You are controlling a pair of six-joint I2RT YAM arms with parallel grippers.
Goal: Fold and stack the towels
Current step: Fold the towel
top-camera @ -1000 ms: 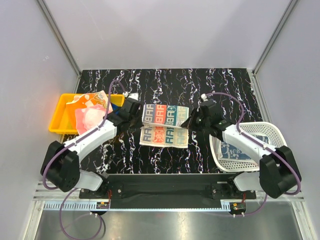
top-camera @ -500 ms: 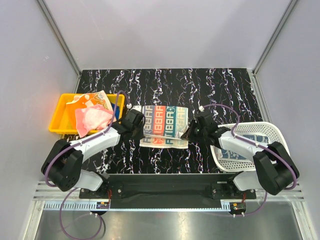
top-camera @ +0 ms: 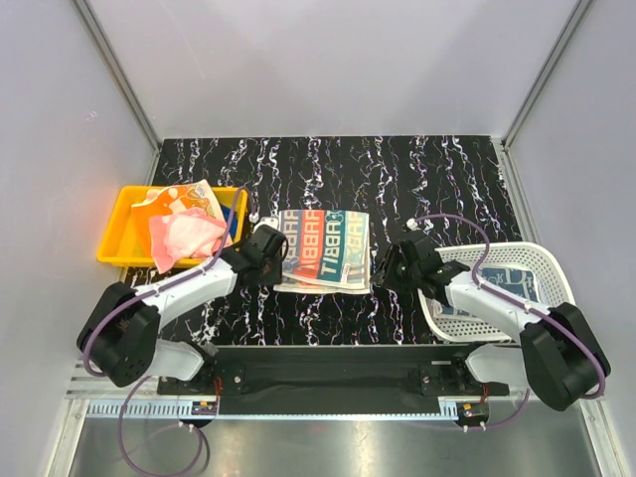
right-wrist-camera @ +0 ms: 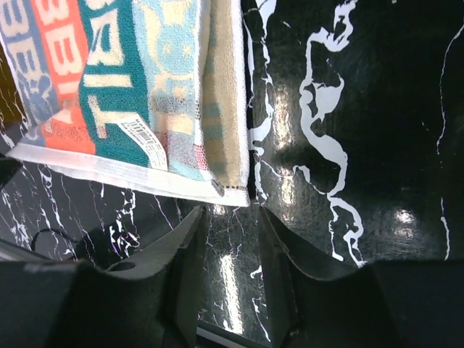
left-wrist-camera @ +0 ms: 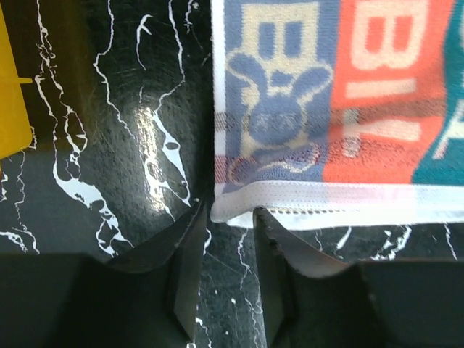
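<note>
– Two grippers close to us. What does each one have hold of?

– Nothing. The left gripper (left-wrist-camera: 228,210) has its fingers parted with bare marble showing between them. A hemmed corner of the folded towel (left-wrist-camera: 326,109) lies right at the tips. I cannot tell whether either tip touches the cloth.

– And the other one?

– The right gripper (right-wrist-camera: 232,212) is the same: its fingers are apart, with nothing clamped between them. The towel's other hemmed corner sits just beyond its tips, and two layers show along that edge.

– What's nearest on the right side?

– The white mesh basket (top-camera: 542,256), beside the right arm, has a blue-printed towel (top-camera: 507,283) lying inside it.

– So where is the folded one?

– It lies flat on the black marbled table (top-camera: 417,169), between the two grippers at about mid-depth. It has large letters in orange, teal and grey-blue, a rabbit figure near the left corner, and a small sewn label near the right one.

– Anything further back?

– Off to the left, slightly farther back, is the yellow tray (top-camera: 114,238). A pink towel (top-camera: 184,237) is crumpled in it and spills over the near rim, and an orange-printed towel (top-camera: 179,197) lies behind that. Beyond these there is only marbled tabletop up to the grey back wall.
</note>
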